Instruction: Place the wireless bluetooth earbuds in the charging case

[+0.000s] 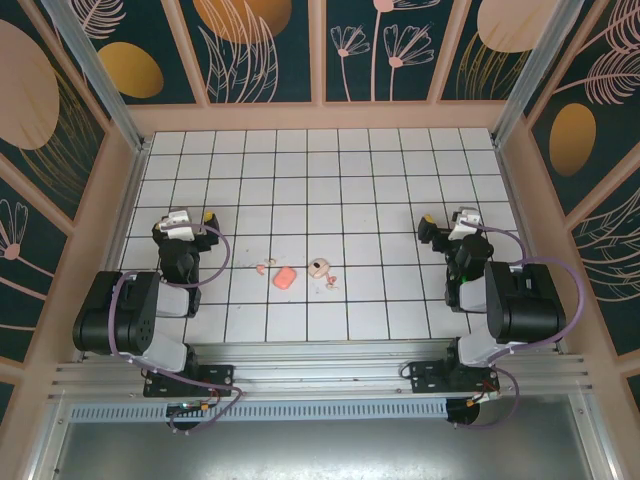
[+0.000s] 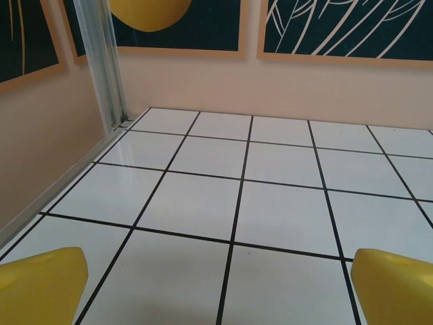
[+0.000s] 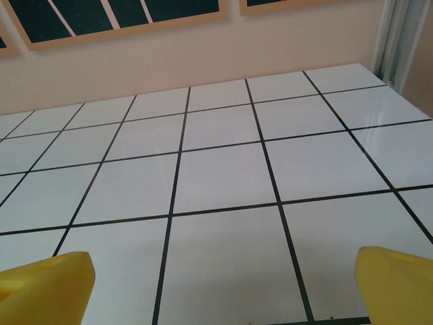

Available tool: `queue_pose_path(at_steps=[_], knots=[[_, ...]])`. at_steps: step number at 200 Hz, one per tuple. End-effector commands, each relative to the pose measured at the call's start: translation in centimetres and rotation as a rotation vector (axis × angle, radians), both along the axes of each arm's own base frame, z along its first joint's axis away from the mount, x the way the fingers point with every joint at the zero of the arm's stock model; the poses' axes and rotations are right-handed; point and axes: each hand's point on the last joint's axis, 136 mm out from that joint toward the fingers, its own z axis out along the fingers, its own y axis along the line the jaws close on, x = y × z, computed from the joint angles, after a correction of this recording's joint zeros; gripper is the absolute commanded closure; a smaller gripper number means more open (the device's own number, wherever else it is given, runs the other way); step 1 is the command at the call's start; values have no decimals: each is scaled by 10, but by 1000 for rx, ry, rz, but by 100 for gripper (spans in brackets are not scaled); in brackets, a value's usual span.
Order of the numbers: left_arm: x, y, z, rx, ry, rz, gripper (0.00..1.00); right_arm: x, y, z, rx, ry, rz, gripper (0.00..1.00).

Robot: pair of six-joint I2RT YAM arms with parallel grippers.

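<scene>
A salmon-pink rounded charging case lies on the white tiled floor, near the front middle. One tiny pale earbud rests just left of it and another earbud to its right. A pale round piece with a dark spot sits beside that right bud. My left gripper stands far left of them, open, yellow fingertips wide apart over bare tiles. My right gripper stands far right, also open, with nothing between its yellow fingertips.
Pink walls with dark floral panels enclose the tiled floor. Metal posts stand in the back corners. Both arm bases sit on the aluminium rail at the near edge.
</scene>
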Motion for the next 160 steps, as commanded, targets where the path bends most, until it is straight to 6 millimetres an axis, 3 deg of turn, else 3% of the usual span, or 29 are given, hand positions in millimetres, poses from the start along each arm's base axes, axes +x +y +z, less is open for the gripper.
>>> queue_pose_path(at_steps=[1, 129, 160], knots=[[2, 0, 5, -16, -19, -6, 1, 5, -3, 7, 1, -23, -21, 1], [4, -3, 7, -9, -13, -23, 1, 7, -5, 10, 3, -22, -28, 1], [18, -2, 29, -19, 65, -12, 16, 17, -5, 31, 40, 78, -50, 1]])
